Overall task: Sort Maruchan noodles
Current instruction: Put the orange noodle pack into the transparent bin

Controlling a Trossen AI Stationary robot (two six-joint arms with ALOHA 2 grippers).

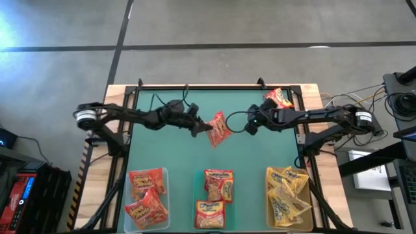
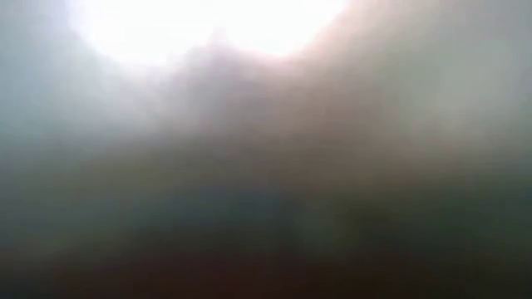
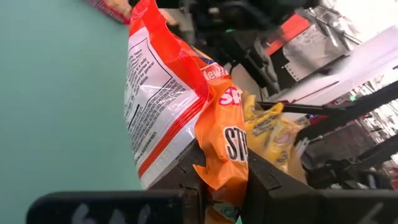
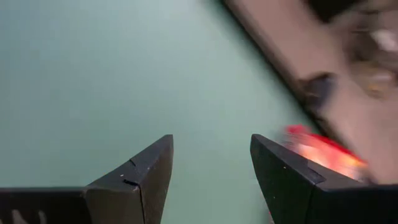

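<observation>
One orange-red noodle packet (image 1: 219, 128) hangs above the middle of the green worktop (image 1: 169, 146), pinched at one edge by the left gripper (image 1: 203, 126), whose fingers (image 3: 186, 177) we see clamped on the crinkled plastic in the left wrist view. A second red packet (image 1: 278, 99) lies at the far right corner of the worktop, just behind the right arm. We see the right gripper (image 1: 247, 123) near the hanging packet, facing it, its fingers (image 4: 146, 177) spread apart with nothing between them. Along the near edge stand three bins: the left bin (image 1: 164, 174) holds red packets (image 1: 146, 195), the middle bin (image 1: 196, 188) orange-red packets (image 1: 218, 185), and the right bin (image 1: 268, 214) yellow packets (image 1: 287, 194). The low view is too hazy to read.
</observation>
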